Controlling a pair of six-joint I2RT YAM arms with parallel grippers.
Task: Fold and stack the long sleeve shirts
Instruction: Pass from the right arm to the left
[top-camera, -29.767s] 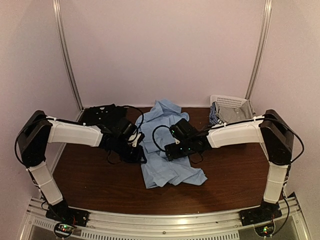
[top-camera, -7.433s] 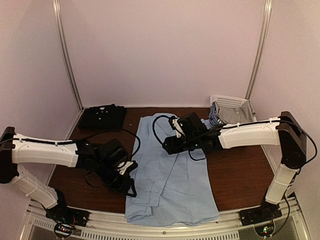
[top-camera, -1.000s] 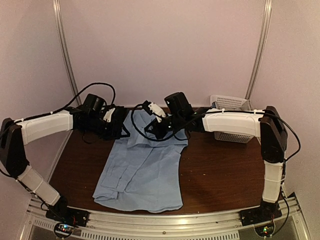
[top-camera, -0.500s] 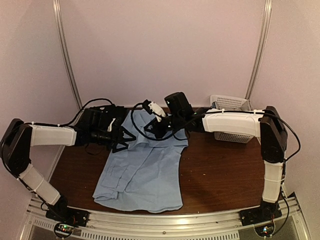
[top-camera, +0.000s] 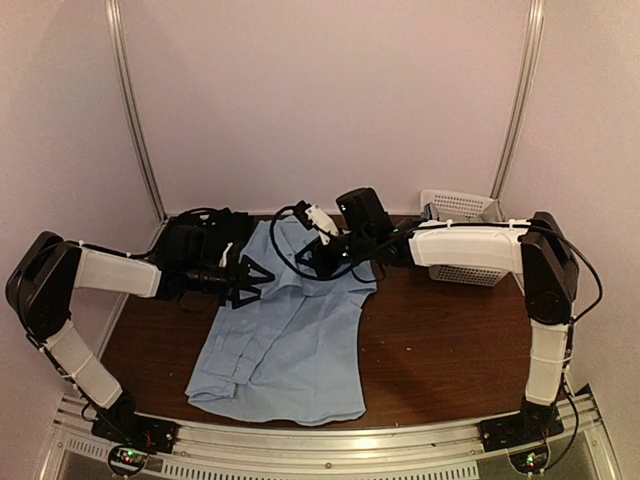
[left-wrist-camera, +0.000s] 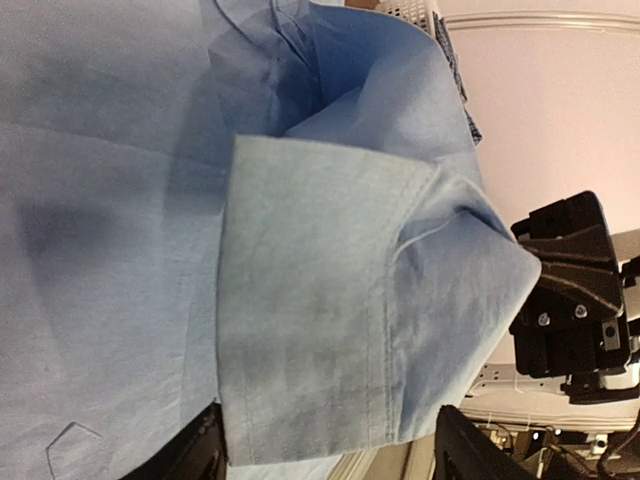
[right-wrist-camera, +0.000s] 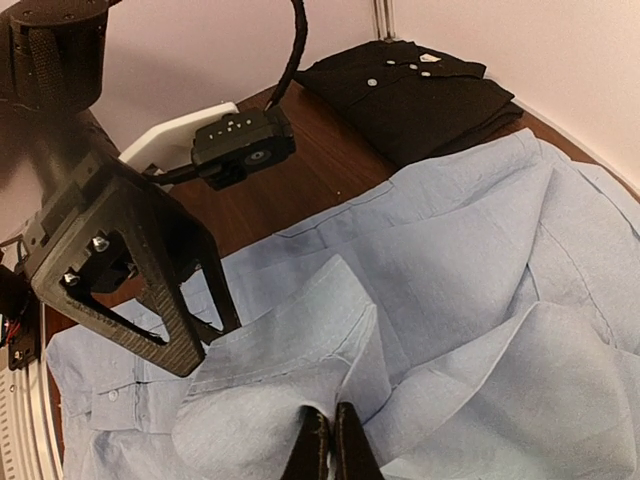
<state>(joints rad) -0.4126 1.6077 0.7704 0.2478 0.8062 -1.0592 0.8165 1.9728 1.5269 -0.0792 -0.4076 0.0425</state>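
I find the light blue shirt lying mostly flat on the table. It runs from the table's near edge up the middle, a little left of centre, toward the far edge. Its far end is lifted off the table.

The right gripper hangs above the far middle of the table. Its tips are pressed together on a raised fold of the blue cloth, and the pinch shows plainly in the right wrist view.

The left gripper sits over the table's far left part, at the border of the blue cloth, and it is spread wide. In the left wrist view a folded-over edge of that cloth lies between the spread fingers. I cannot tell whether either of these fingers touches it.

The black shirt lies folded at the table's far left corner, close beside the blue one. A white lattice basket stands at the table's far right corner.
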